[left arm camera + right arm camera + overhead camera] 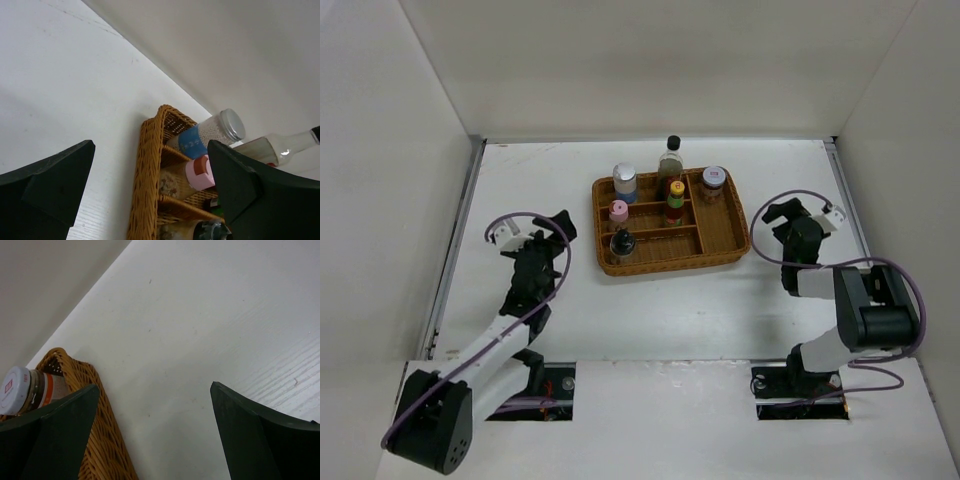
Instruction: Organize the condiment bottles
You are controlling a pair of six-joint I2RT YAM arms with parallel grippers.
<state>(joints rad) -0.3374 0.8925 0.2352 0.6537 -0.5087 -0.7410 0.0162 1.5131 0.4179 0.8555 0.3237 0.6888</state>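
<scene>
Six condiment bottles stand in the wicker tray [672, 264]. In the back row are the blue-banded white-capped one [624, 183], the tall clear black-capped one [670, 160] and the squat brown jar [713, 184]. The pink-capped one [618, 213], the yellow-capped red-green one [676, 200] and the black-capped round one [622, 243] stand nearer. My left gripper [560, 228] is open and empty, left of the tray. My right gripper [778, 213] is open and empty, right of it. The left wrist view shows the blue-banded [200, 140], pink-capped [197, 175] and tall clear [280, 147] bottles. The right wrist view shows the brown jar [30, 387].
White walls enclose the table on the left, back and right. The tray's left wall [145, 175] lies between my left fingers in the left wrist view. Its right corner [107, 445] lies by my right gripper's left finger [55, 430].
</scene>
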